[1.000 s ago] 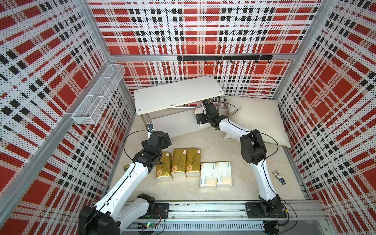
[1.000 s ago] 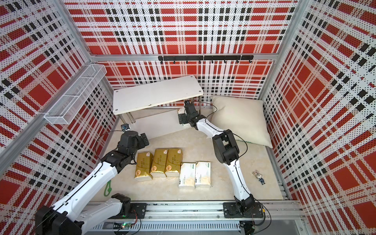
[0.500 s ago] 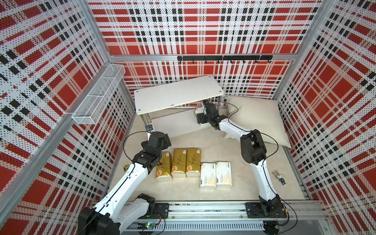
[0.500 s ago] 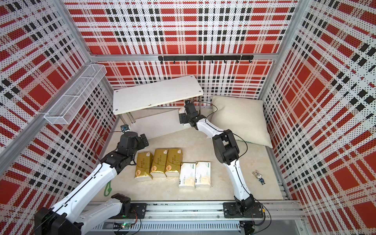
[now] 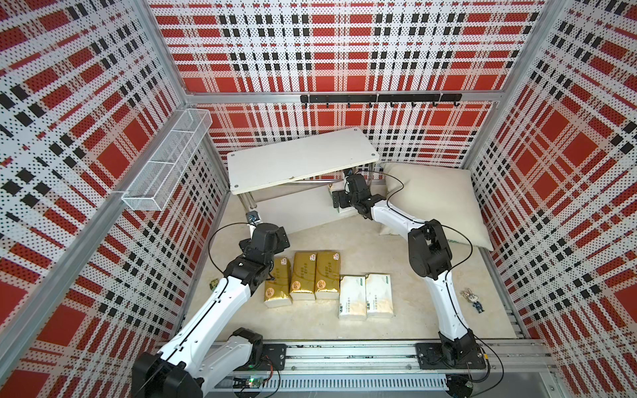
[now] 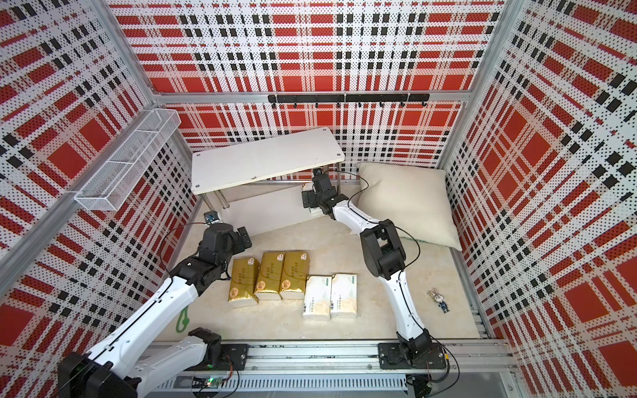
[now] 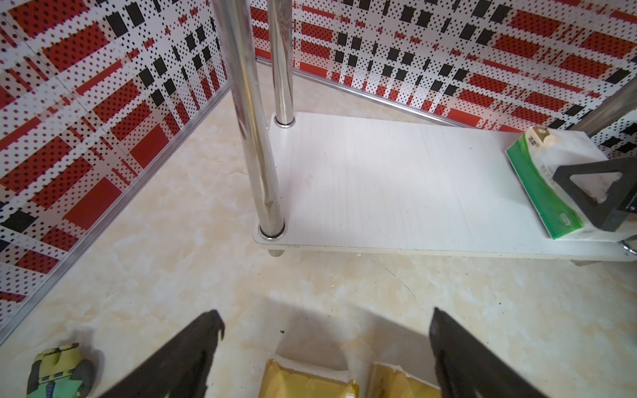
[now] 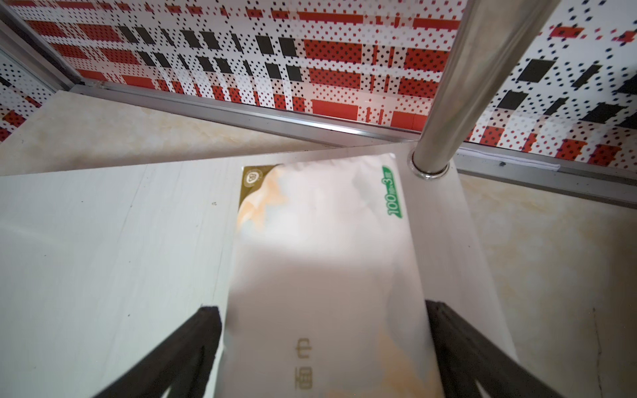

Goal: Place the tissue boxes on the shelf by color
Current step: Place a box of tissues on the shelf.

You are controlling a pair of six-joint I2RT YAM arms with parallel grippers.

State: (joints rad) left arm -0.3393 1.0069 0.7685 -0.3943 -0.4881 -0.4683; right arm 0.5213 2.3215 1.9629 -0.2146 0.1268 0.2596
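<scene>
Fingers [image 8: 448,344] standing apart beside white pack [image 8: 327,268] on shelf [image 8: 103,258] at far right: backing right gripper [image 8: 324,348] straight out, left gripper [image 7: 327,344] spread, empty.

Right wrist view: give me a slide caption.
Right gripper open astride a white tissue pack lying on the shelf's lower board beside a chrome leg.

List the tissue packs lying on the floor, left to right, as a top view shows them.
gold pack → gold pack → gold pack → white pack → white pack
</scene>
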